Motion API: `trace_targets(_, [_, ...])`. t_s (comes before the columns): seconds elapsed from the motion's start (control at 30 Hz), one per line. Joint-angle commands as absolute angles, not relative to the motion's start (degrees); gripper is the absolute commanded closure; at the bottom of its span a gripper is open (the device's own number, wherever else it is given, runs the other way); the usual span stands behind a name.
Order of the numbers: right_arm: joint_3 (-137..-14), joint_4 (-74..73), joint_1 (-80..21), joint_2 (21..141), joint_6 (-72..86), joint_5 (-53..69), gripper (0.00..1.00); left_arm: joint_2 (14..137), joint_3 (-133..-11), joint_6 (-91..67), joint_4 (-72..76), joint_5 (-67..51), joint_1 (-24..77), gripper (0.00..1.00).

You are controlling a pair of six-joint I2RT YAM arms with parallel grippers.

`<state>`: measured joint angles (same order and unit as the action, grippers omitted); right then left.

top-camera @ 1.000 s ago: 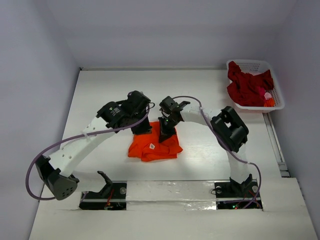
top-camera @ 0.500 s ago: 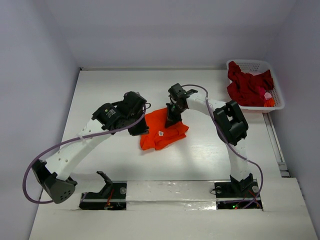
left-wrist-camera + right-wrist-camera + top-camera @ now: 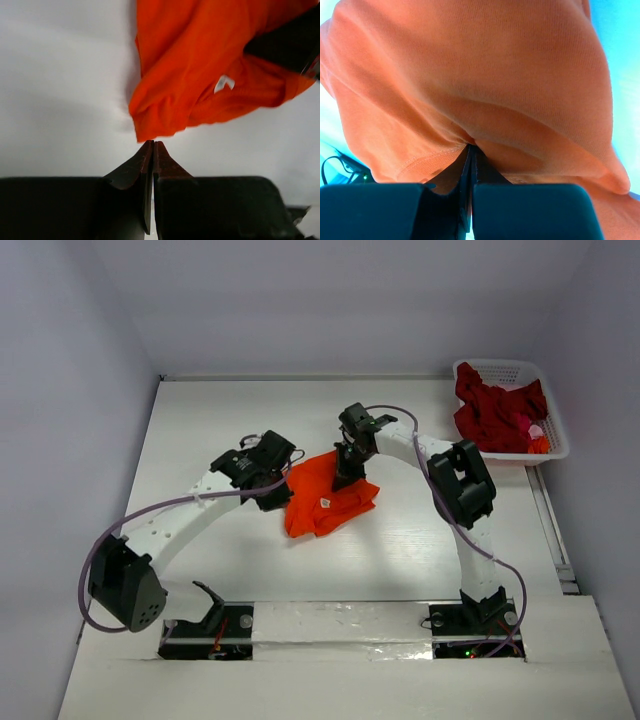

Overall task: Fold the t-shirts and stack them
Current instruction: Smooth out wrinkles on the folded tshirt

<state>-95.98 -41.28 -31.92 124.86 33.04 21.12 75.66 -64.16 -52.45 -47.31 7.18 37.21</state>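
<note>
Top external is showing the orange t-shirt (image 3: 330, 495) lying crumpled around the middle of the white tabletop (image 3: 210, 420), with its small white label (image 3: 323, 504) facing up. The right end effector (image 3: 347, 472) is clamping a fold near the middle of the shirt. On the right wrist cam the cloth is bunching right at the closed tips. The left end effector (image 3: 284, 490) is sitting at the shirt's 9 o'clock side with its jaws pressed together. A corner of the shirt is lying right at the tips in the left wrist view, and I can't tell if any fabric is actually caught.

Handling-wise I'm guessing it's light, floppy jersey that's going to sag and drag instead of holding a shape. It's not looking slippery or fragile. I'd be grabbing hem or shoulder corners, one per arm, so it's spreading flat rather than balling up.

The crimson t-shirt (image 3: 490, 410) is sitting heaped in the white lattice basket (image 3: 500, 363) at the tabletop's 2 o'clock corner. The tabletop is looking smooth and matte, with plain pale walls boxing it in.
</note>
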Motion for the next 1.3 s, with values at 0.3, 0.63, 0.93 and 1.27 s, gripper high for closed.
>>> trace_targets(0.3, [-94.2,-39.9,-31.8,122.0,32.3,21.6,1.00,84.3,-62.8,-47.9,-20.7,7.0,26.6,1.00])
trace_targets(0.63, [-95.1,-40.2,-31.8,121.8,32.5,22.1,1.00,93.9,-61.5,-46.6,-8.6,-1.5,24.1,1.00])
trace_targets(0.93, [-95.5,-40.1,-31.8,122.0,32.8,22.1,1.00,96.0,-62.2,-46.6,-9.3,-2.7,23.6,1.00])
trace_targets(1.27, [-96.3,-40.1,-31.8,122.9,32.8,22.8,1.00,94.7,-66.0,-46.1,-19.7,-2.2,23.6,1.00])
